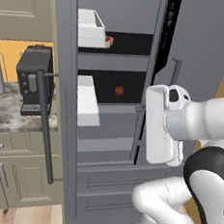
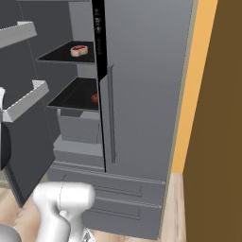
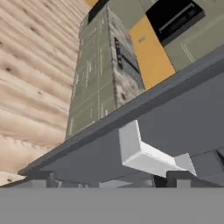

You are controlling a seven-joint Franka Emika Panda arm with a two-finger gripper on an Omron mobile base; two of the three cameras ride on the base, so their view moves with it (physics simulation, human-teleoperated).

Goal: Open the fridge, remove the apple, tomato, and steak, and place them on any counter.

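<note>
Nearest to me, the gripper (image 3: 107,181) is spread wide and empty; through the hand view I see its fingertips low against the inner face of the fridge's (image 1: 105,147) opened left door (image 1: 63,80), beside a white door bin (image 3: 146,155). That door stands swung out, so opening looks done and the reach inside is my next job, I judge. Further in, a small red-brown ball (image 1: 119,91) rests on the lower dark shelf. Above it, the steak (image 2: 79,49) lies on the upper shelf, near the front edge. Farthest left, the bench (image 1: 16,117) carries a dark coffee machine (image 1: 33,79). I would lift the hand clear of the door bins, then approach the steak level and centred.
</note>
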